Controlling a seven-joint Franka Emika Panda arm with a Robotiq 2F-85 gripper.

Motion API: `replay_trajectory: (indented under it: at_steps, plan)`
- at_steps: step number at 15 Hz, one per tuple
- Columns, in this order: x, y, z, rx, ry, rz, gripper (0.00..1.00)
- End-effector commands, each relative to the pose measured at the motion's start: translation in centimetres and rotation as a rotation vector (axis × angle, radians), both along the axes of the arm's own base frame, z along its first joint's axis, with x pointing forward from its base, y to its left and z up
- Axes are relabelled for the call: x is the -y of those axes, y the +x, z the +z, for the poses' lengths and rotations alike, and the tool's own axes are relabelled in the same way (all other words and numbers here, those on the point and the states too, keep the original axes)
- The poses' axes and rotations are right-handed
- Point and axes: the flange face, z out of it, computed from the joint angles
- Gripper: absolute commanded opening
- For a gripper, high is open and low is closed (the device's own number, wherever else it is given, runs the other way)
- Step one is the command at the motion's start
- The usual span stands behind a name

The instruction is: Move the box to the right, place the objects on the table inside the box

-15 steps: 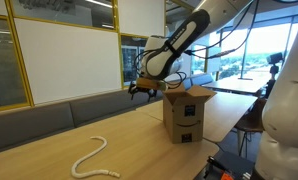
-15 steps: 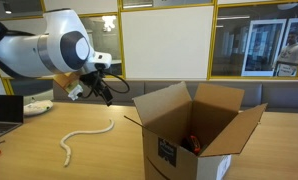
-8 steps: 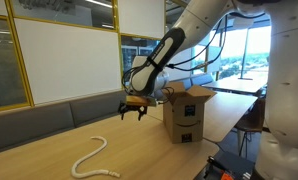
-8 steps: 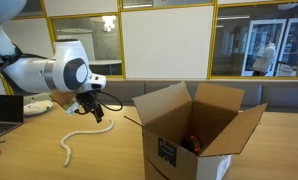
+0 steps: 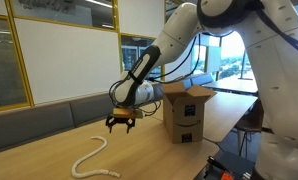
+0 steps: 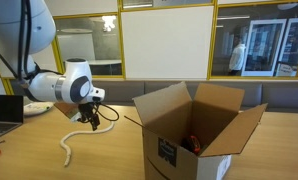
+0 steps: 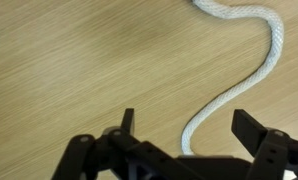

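Cream rope (image 5: 94, 157) lying lower left of frame on desk (image 5: 39, 150). Hand (image 5: 119, 123) hovering mid-frame above rope's upper end, fingers spread apart, gripping nothing. Cardboard box (image 5: 187, 110) sitting right of centre, flaps open. Risk: limp rope slipping from pinch, or trailing tail snagging on box flap.

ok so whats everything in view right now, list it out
rope: one, cream-white, curled on the table
box: one, brown cardboard, flaps open, on the table
small item: at least one, orange-red, inside the box
table: one, light-brown wood
bench: one, grey, behind the table
laptop: one, dark, on the table past the arm
arm: one, white
gripper: one, black, open, above the rope's end
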Motion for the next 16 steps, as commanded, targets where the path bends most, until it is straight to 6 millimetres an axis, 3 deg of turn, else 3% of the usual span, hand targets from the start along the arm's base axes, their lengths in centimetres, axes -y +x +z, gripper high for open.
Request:
replay_trajectory:
  at_steps: [1, 5, 16]
  plan:
    - [-0.7, 3.3, -3.3, -0.049, 0.031, 0.008, 1.00]
    - [-1.5, 5.7, -6.2, -0.095, 0.039, -0.001, 1.00]
    - [-7.4, 11.0, -9.7, -0.129, 0.011, 0.055, 1.00]
